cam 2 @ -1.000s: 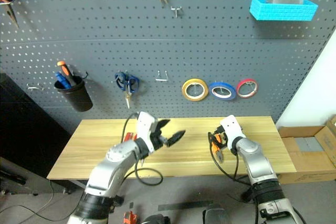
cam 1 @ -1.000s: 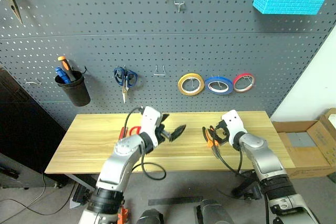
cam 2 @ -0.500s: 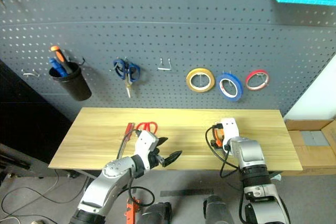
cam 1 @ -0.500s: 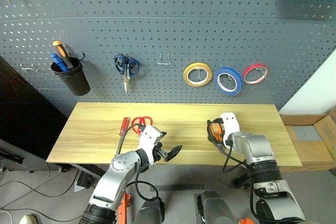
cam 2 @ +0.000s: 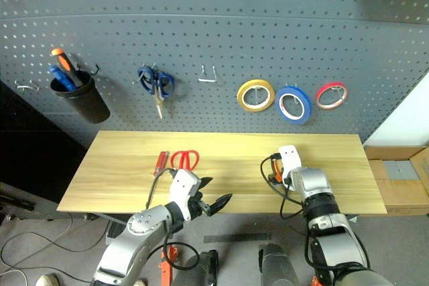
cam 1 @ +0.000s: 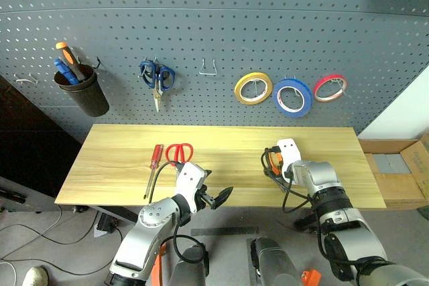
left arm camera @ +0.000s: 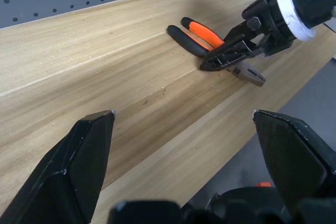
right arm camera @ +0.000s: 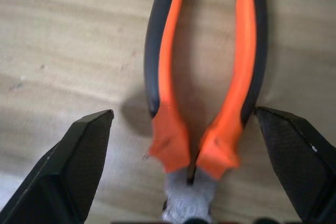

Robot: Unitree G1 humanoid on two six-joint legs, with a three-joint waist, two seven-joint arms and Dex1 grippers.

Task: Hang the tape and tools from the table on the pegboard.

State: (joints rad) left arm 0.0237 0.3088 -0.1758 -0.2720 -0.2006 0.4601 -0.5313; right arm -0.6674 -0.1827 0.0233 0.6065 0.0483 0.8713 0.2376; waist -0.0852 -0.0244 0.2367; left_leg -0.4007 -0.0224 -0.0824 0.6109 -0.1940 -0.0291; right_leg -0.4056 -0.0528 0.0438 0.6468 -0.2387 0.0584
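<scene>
Pliers (right arm camera: 205,93), orange-and-black handles, splayed.

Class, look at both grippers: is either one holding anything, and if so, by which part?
Nothing is held. The right gripper stands open over the pliers, its fingers on either side of the handles without gripping. The left gripper is open over the table edge.

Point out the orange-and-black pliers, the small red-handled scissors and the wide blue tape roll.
Orange-and-black pliers (right arm camera: 205,72): right wrist view, between the two handles' grips, on the right one's orange inner edge.
Small red-handled scissors (cam 1: 179,153): left eye view, finger loops.
Wide blue tape roll (cam 1: 293,96): left eye view, blue band's rim.
</scene>
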